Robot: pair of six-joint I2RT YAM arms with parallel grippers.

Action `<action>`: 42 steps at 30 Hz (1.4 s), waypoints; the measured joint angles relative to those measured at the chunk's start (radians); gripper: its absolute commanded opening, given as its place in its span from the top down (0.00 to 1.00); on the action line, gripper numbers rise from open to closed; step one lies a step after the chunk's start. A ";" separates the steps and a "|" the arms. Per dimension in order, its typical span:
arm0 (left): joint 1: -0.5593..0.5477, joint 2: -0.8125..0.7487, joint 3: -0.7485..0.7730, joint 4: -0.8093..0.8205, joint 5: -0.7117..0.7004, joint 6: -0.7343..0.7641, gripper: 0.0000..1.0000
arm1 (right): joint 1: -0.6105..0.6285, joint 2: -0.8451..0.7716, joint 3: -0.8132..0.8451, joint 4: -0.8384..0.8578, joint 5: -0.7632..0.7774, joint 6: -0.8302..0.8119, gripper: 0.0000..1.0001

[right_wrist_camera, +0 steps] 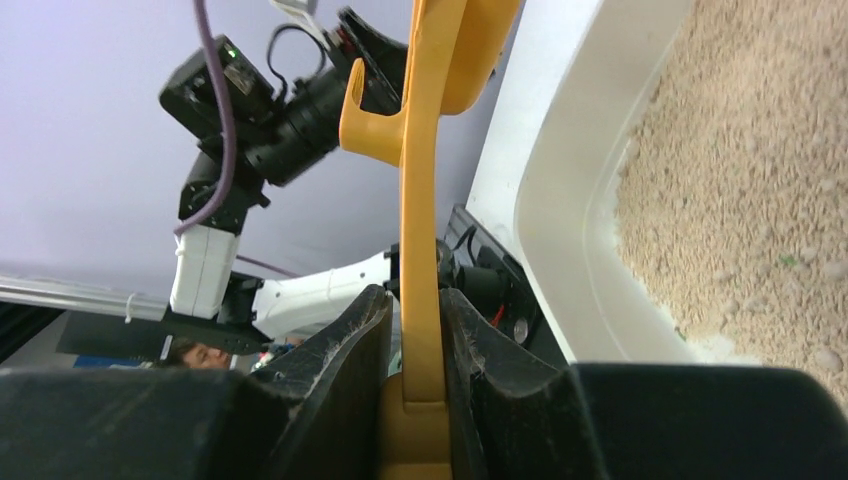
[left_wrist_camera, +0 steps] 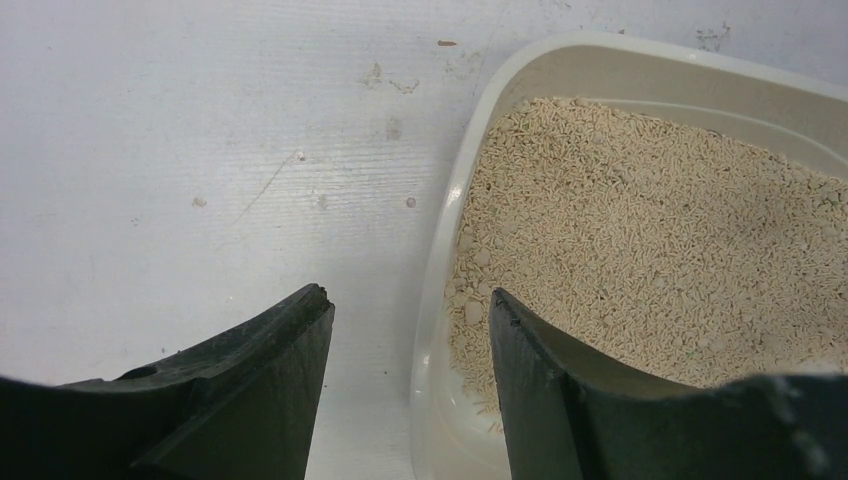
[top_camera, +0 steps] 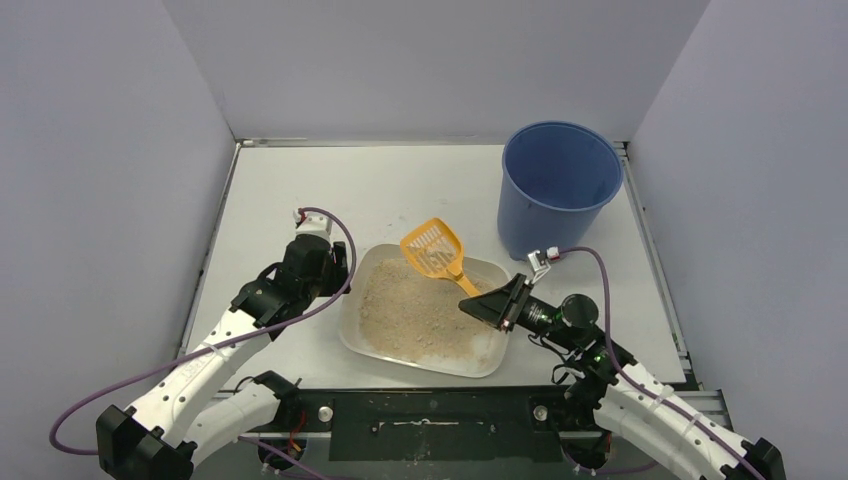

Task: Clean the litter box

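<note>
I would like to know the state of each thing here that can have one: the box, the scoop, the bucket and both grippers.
litter box: flat on the table, holds beige litter.
orange scoop: held by its handle, head over the box's far rim.
blue bucket: upright, nothing visible inside.
left gripper: open, beside the box's left rim.
right gripper: shut on the scoop's handle.

R gripper (top_camera: 492,303) gripped orange scoop (top_camera: 434,249) by handle, head over litter box (top_camera: 352,322) far rim; L gripper (top_camera: 325,270) by box's left side; blue bucket (top_camera: 556,190) far right.
</note>
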 measured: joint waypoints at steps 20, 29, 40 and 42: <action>-0.021 0.001 -0.013 0.006 0.002 0.003 0.43 | 0.000 -0.005 0.465 -0.412 0.509 -0.156 1.00; -0.028 -0.001 -0.013 0.006 0.005 0.003 0.43 | 0.000 0.029 0.607 -0.580 0.731 -0.214 1.00; -0.049 -0.014 -0.013 0.006 0.005 0.003 0.43 | 0.000 0.131 0.852 -0.813 0.942 -0.449 1.00; -0.053 -0.018 -0.013 0.006 0.004 0.003 0.43 | 0.000 0.157 0.885 -0.851 0.965 -0.505 1.00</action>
